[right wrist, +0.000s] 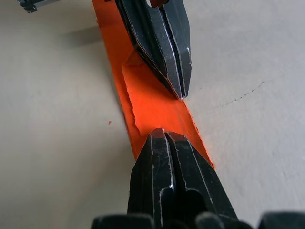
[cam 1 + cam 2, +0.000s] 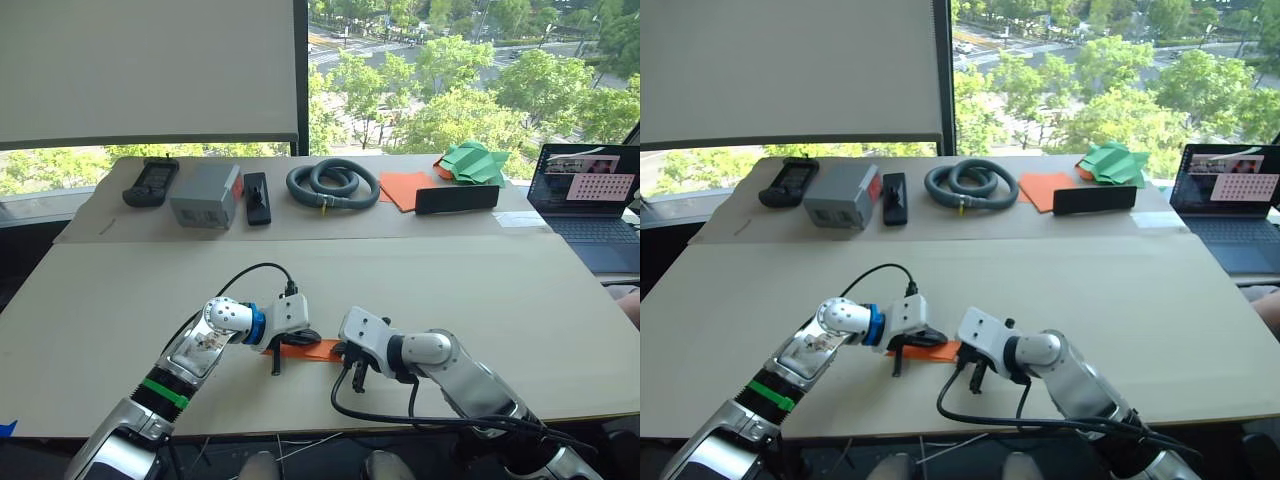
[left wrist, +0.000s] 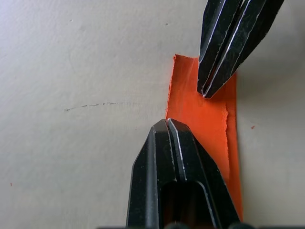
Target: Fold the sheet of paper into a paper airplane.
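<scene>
I see both grippers low and centre in the head view, meeting over the sheet of paper (image 2: 312, 349), which lies flat on the near table (image 2: 480, 290) as a narrow orange strip.

The left gripper (image 3: 167, 123) has its two black fingers pressed together, tips down on the paper's edge in the lower middle of its wrist view; nothing sits between them, so it is pressing rather than pinching. The right gripper (image 1: 164, 132) is likewise closed, its tips resting on the strip at the lower centre of its own wrist view, with the other gripper's closed fingers coming down from the top of that frame onto the same strip. The two sets of tips stand near each other along the paper, apart, with bare orange showing between them. A raised crease runs along the strip's length.

At the top of the head view, on the far table, I see a flat orange sheet (image 2: 403, 188), a green folded paper pile (image 2: 474, 162), a coiled hose (image 2: 332, 183), a grey box (image 2: 205, 195), and a laptop (image 2: 590, 200) at the right edge. Any writing on its screen is too small for me to read.
</scene>
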### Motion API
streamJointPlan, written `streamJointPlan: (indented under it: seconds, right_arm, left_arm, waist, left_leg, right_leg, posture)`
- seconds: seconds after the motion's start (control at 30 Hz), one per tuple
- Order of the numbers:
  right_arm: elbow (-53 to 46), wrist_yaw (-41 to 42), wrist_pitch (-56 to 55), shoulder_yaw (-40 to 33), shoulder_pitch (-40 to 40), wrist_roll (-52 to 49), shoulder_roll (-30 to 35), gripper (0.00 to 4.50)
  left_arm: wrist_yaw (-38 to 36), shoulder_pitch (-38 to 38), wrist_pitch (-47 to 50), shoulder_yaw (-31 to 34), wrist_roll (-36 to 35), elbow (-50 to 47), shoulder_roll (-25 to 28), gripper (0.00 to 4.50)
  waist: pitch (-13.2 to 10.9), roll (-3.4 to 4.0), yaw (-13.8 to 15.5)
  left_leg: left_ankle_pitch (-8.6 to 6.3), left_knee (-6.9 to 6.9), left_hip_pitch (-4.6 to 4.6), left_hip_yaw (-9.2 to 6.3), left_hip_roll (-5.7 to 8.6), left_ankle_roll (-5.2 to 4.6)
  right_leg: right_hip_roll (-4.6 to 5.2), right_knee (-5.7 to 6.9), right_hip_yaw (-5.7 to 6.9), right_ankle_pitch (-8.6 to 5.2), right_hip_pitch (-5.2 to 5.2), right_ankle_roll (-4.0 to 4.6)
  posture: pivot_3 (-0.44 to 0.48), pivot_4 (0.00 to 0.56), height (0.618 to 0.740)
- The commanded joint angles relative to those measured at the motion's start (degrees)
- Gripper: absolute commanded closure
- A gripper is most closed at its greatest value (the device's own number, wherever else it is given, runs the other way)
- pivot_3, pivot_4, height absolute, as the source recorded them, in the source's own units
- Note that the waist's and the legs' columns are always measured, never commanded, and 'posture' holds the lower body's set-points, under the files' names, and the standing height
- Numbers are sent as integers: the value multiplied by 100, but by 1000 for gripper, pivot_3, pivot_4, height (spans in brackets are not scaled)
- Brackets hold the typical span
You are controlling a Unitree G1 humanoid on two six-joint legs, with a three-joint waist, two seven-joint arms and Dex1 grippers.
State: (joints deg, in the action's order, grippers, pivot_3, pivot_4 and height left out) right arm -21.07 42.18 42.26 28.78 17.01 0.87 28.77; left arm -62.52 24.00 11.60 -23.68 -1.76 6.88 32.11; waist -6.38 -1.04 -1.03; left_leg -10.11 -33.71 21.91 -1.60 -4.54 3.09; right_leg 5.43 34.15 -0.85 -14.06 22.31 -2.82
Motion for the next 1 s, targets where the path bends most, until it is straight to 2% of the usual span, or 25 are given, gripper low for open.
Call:
streamJointPlan:
  seconds: [0.03,0.37,0.53,0.7,0.83,1.0]
  right_arm:
    - [214,-24,277,90,-79,49,57,4465]
    - [281,33,243,114,-19,52,66,4465]
    - [291,58,228,144,21,51,43,4465]
    - [310,60,190,147,62,52,38,4465]
    - [266,35,113,117,93,35,-2,4465]
    - [-157,18,-481,-48,65,-32,-53,4465]
  left_arm:
    - [-77,-594,290,-201,398,437,483,4500]
    - [-95,-1173,388,218,255,31,1023,4500]
    - [-60,-1372,381,402,183,-48,1281,4500]
    - [-47,-1515,445,626,42,-224,1462,4500]
    - [10,-1618,621,988,-201,-454,1548,4500]
    - [194,-1428,1321,1850,-1134,-1000,1311,4500]
  waist:
    - [2,-2,-15]
    - [2,2,-140]
    - [-3,6,-168]
    - [-10,26,-153]
    - [-22,30,-154]
    - [-78,20,-140]
  left_leg:
    - [-4,0,-4,0,-2,-1]
    - [-65,3,-62,1,-19,33]
    - [-127,-2,-93,-10,-20,9]
    - [-163,-2,-165,-20,-19,11]
    - [-171,-2,-165,-20,-19,14]
    - [-174,2,-154,-19,-20,10]
  right_leg:
    - [-1,0,1,0,0,0]
    - [-3,3,7,0,0,1]
    - [0,2,14,-1,-3,2]
    - [2,2,22,-2,3,4]
    - [4,-2,22,-2,28,4]
    - [2,-1,22,-2,76,4]
  posture:
    - [0,150,704]
    - [0,150,704]
    - [0,150,704]
    - [0,150,704]
    - [0,150,704]
    - [0,150,704]
